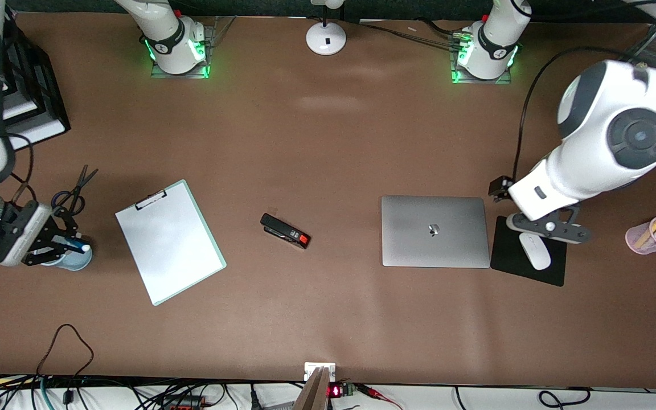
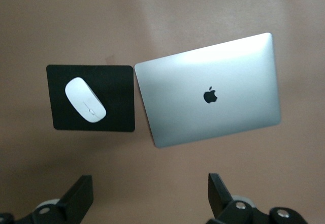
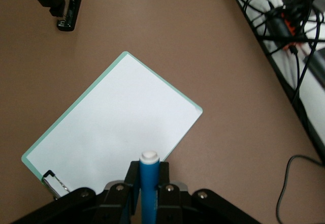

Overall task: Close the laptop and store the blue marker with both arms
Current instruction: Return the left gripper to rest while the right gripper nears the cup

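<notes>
The silver-grey laptop (image 1: 434,231) lies closed on the table with its logo up; it also shows in the left wrist view (image 2: 210,89). My left gripper (image 1: 550,228) hangs open and empty over the black mouse pad beside the laptop, its fingers (image 2: 81,196) wide apart. My right gripper (image 1: 69,244) is at the right arm's end of the table, shut on the blue marker (image 1: 76,245), over a pale blue cup (image 1: 77,259). In the right wrist view the marker (image 3: 149,183) stands between the fingers with its whitish cap outward.
A white clipboard (image 1: 169,242) with a mint edge, a black stapler (image 1: 285,230) and scissors (image 1: 74,191) lie on the table. A white mouse (image 1: 534,250) sits on the mouse pad (image 1: 510,265). A pink pen cup (image 1: 654,234) stands at the left arm's end.
</notes>
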Available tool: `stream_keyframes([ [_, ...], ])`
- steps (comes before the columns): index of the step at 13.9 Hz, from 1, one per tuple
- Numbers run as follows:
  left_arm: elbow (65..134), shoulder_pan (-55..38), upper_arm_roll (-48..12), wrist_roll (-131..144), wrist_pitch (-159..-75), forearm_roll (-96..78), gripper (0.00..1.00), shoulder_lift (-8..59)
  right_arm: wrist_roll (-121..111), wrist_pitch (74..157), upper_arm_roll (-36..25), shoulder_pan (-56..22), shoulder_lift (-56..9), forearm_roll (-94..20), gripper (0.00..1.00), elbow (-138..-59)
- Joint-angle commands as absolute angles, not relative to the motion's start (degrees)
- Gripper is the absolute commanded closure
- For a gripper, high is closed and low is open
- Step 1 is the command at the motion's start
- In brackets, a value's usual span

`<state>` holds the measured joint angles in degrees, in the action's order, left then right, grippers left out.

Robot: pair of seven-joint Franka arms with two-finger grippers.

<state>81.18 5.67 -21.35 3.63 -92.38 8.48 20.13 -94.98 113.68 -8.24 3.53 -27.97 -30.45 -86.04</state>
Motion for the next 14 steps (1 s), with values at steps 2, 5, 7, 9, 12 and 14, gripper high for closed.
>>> stream_keyframes([
  [2, 79.9, 7.1, -21.8, 1.9, -86.2, 6.3, 0.0, 16.4, -106.2, 107.8, -7.6, 8.2, -28.8, -36.8, 0.95, -83.2],
  [5, 80.2, 7.6, -20.7, 1.6, -85.1, 4.7, 0.0, 14.2, -111.3, 104.3, -7.6, 10.8, -30.2, -41.0, 0.95, -81.0],
  [7, 82.9, 6.7, -17.0, -0.2, -85.5, 3.2, 0.0, 11.4, -113.3, 103.2, -7.6, 12.6, -31.1, -43.8, 0.95, -80.9],
  [9, 87.2, 1.7, -7.7, -3.2, -87.1, -0.9, 0.0, 7.8, -114.8, 102.9, -7.6, 14.0, -31.7, -45.4, 0.95, -80.9],
  [12, 95.1, -3.3, -0.4, -4.5, -95.3, -1.0, 0.0, 2.1, -117.8, 102.9, -7.6, 15.6, -33.6, -48.3, 0.95, -80.9],
  [14, 101.0, -3.3, -0.2, -3.6, -101.3, -1.0, 0.0, -1.7, -118.7, 103.1, -7.5, 16.5, -34.6, -49.0, 0.95, -80.8],
])
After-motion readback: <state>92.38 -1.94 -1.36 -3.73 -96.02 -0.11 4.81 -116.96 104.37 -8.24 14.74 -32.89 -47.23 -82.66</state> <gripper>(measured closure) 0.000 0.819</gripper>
